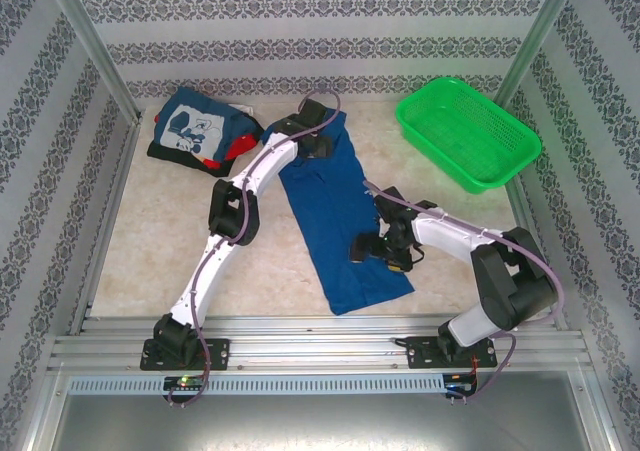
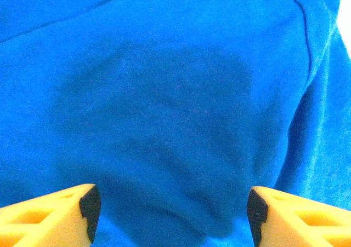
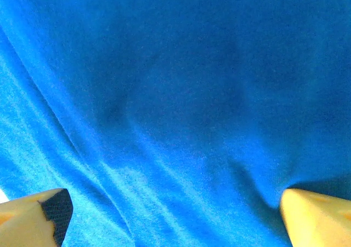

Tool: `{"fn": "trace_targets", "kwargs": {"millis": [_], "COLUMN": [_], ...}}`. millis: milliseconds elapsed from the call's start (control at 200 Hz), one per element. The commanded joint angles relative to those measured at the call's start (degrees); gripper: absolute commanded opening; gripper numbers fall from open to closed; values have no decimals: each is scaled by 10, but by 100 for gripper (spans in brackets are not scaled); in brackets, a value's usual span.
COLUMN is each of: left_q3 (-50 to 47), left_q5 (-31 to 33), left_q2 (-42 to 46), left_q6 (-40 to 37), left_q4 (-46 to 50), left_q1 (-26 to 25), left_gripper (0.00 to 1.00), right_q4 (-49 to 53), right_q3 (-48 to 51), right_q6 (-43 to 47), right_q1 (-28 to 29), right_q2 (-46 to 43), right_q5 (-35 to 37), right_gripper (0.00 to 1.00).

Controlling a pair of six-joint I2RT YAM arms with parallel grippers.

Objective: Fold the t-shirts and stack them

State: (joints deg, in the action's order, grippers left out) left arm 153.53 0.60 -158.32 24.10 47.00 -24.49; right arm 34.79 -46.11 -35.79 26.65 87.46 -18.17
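The pale, stone-patterned bench (image 1: 170,231) carries everything. The royal-blue t-shirt (image 1: 335,221) lies in the middle of it as a long, narrow band running from the far side down to the near edge. That shape suggests the sleeves and sides are already turned in, so the step in hand looks like the crosswise fold.

At the far right sits the green mesh basket (image 1: 465,131), rigid plastic and well apart from the cloth. At the far left is a low stack of t-shirts (image 1: 195,131), a navy one with a white graphic on top and red and black showing beneath.

The left pincer (image 2: 173,203) hovers low over the far end of the blue band with its jaws apart and nothing between them. The right pincer (image 3: 173,208) is over the near part, spread wide, with one finger seemingly pressing a dimple into the fabric.

The next move probably calls for each pincer to close on an edge through all the layers, then lift one end over the other without dragging.

The cloth is a soft, matte knit that ripples easily, and a thin seam line crosses it. A darker patch shows through it, possibly the print facing down.
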Motion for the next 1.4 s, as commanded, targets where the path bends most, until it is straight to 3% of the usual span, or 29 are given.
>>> {"fn": "trace_targets", "kwargs": {"millis": [0, 280, 450, 520, 540, 555, 699, 834, 894, 954, 1074, 1124, 1259, 1394], "left_q3": [14, 44, 42, 38, 35, 34, 29, 1, -72, -214, -628, -751, -976, -1120], "left_q5": [-33, -90, -135, -157, -163, -168, -197, -215, -227, -233, -250, -238, -193, -153], "left_q2": [-43, -87, -62, -33, -21, -12, 97, 229, 301, 397, 649, 733, 902, 976], "left_q6": [16, 60, 62, 83, 89, 92, 105, 88, 92, 90, 167, 202, 283, 376], "left_q4": [-25, -155, -181, -187, -189, -190, -181, -65, 0, 28, -107, -108, -109, -158], "left_q1": [5, 21, 25, 33, 36, 38, 53, 53, 51, 41, 15, 5, -67, -154], "left_gripper": [73, 77, 81, 83, 96, 100, 100, 100, 99, 96, 93, 89, 82, 66], "right_q4": [-23, -92, -43, -27, -20, -13, 65, 117, 130, 137, 131, 126, 122, 81], "right_q3": [30, 64, 37, 26, 22, 18, -1, 18, 41, 63, 112, 120, 131, 152], "right_q6": [-60, -169, -133, -121, -116, -113, -99, -124, -142, -159, -167, -154, -102, -77], "right_q1": [19, 75, 60, 50, 49, 49, 52, 52, 53, 52, 44, 42, 25, 17], "right_q2": [-6, -16, -37, -51, -58, -62, -127, -222, -263, -304, -340, -338, -315, -289], "right_q5": [-45, -95, -64, -68, -67, -66, -48, -33, -28, -21, -37, -47, -64, -93], "right_gripper": [98, 98, 98, 98, 98, 98, 98, 98, 98, 98, 94, 92, 89, 84]}}
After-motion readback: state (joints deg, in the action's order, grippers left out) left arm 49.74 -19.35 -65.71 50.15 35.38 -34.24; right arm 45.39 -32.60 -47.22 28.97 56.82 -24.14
